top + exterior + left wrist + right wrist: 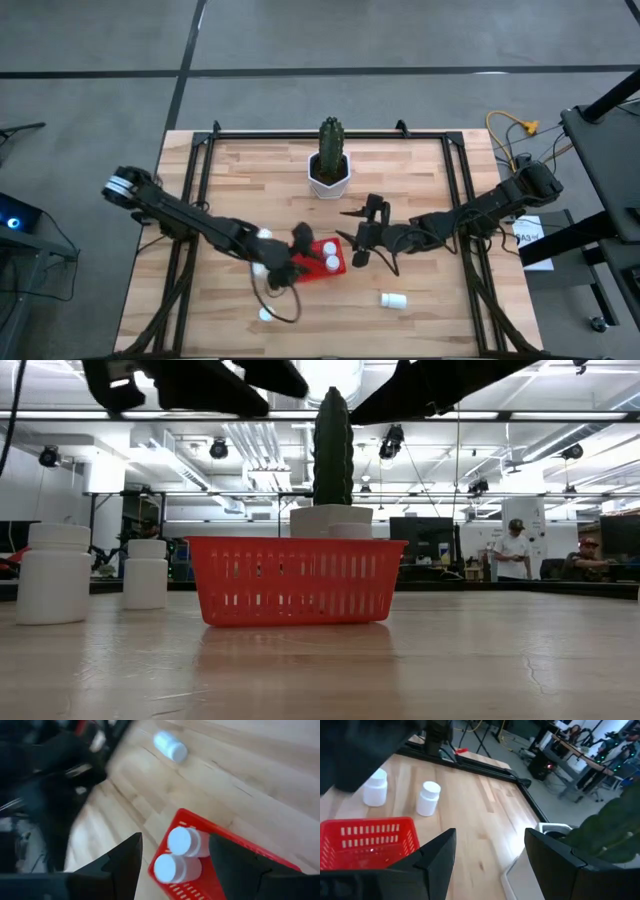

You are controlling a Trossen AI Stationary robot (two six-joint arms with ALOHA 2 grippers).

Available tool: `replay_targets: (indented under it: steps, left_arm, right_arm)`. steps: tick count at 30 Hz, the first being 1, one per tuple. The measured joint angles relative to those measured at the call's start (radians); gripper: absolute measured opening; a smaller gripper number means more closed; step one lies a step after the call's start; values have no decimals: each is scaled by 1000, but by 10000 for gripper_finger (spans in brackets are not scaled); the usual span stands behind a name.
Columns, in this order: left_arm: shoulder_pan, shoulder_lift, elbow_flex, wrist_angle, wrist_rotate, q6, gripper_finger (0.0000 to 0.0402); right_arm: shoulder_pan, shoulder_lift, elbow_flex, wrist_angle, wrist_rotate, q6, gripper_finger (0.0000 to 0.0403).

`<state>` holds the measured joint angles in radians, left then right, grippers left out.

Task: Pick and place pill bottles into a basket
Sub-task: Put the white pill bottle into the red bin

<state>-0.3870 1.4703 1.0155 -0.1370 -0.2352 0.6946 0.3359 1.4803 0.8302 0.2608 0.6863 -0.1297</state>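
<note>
Two pill bottles (324,262) are seen lying in the red basket (310,272) near the table's (420,180) middle. The left gripper (172,855) is held above it, jaws spread and empty; the right gripper (490,855) alongside is likewise spread.

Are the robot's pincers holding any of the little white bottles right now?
No. The left pincer and the right pincer are both open and empty above the table.

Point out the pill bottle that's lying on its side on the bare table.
The lone pill bottle near the table's front edge, right of the red basket; the other loose ones stand upright.
</note>
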Motion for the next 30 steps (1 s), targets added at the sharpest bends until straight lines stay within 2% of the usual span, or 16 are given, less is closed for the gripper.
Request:
replay_targets:
  steps: [6,9,12,16,20,25,30]
  left_arm:
    - [1,-269,-281,285,-9,-16,210]
    - [1,-407,-405,437,-43,-8,210]
    - [1,-539,-491,498,-74,-15,210]
    - [1,-680,-550,496,-78,-36,210]
    - [1,-773,-583,496,-88,-36,210]
    - [1,-825,-602,493,-94,-36,210]
    - [1,-826,-605,494,-95,-36,210]
  right_arm:
    - [2,-1,31,-70,-70,73,226]
    - [5,-2,90,-228,-137,178,226]
    - [11,-2,176,-446,-248,318,226]
    - [26,-1,310,-742,-409,499,226]
    - [52,-1,431,-937,-522,636,226]
    - [125,0,518,-1075,-590,782,226]
    - [229,11,536,-1159,-593,954,226]
